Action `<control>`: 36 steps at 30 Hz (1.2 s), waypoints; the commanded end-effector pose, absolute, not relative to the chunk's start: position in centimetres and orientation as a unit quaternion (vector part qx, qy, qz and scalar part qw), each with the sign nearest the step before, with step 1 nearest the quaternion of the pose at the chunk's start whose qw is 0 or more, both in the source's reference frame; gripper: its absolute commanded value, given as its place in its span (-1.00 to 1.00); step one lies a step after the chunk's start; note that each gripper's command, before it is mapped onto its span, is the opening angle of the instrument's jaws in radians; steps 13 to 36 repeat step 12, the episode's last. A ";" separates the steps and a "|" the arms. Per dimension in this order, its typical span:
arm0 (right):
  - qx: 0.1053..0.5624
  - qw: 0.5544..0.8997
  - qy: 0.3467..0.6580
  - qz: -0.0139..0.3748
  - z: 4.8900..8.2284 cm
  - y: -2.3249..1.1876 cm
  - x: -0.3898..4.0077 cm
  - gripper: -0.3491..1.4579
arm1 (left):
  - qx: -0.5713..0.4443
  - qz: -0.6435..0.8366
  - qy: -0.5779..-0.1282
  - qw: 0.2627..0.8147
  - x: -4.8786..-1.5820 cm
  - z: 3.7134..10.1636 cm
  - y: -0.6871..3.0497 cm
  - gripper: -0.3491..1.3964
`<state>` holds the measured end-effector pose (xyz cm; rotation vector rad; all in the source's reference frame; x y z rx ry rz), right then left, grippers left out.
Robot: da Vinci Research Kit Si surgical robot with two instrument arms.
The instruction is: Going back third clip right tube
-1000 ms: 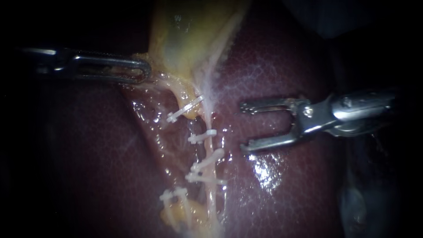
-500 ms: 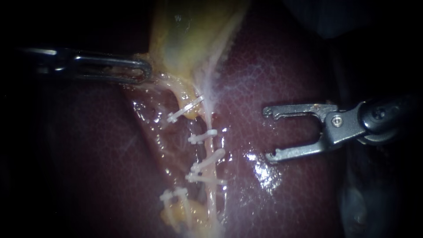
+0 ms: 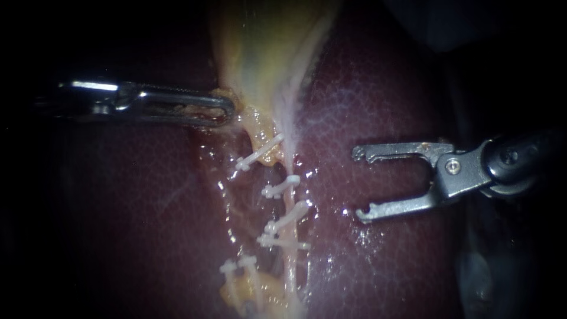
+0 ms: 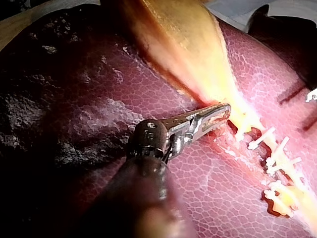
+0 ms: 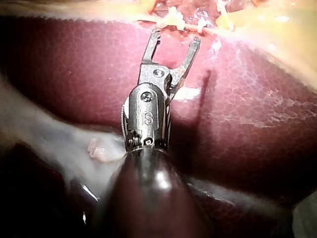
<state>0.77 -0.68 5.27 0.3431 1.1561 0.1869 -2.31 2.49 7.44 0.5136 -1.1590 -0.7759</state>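
My left instrument (image 3: 227,110) has its jaws clenched on the pale yellow narrow end of the gallbladder (image 3: 266,47); the left wrist view shows yellowish tissue pinched between them. My right instrument (image 3: 361,184) has its jaws released, spread wide with nothing in the gap, hanging over bare liver (image 3: 384,100). The right tube (image 3: 289,165) runs as a thin pale strand across the line of my right jaws, ahead of their tips. Three white clips (image 3: 287,215) sit across it one after another, and the upper two lie roughly level with the gap between my right jaws. A stretch of uncovered liver separates the jaw tips from those clips, so nothing touches on that side. In the right wrist view the same clips lie just past the tips, with the liver under the jaws. One more clip (image 3: 258,155) lies just beyond the tip of my left jaws, on yellow tissue beside the right tube. The liver's surface is dark red, wet and finely netted, with small glints just under my lower right jaw. The tissue around the clips is raw and glistening. Behind my right shaft the field falls into darkness.
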 end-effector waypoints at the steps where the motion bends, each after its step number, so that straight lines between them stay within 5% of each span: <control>1: 0.161 0.820 0.543 0.088 5.27 -0.68 0.77 -0.06 | 0.233 -0.353 -0.528 0.736 -2.31 7.45 2.49 -1.00; 36: 0.161 0.820 0.542 0.087 5.28 -0.69 0.78 -0.06 | 0.234 -0.353 -0.528 0.736 -2.30 7.44 2.49 -1.00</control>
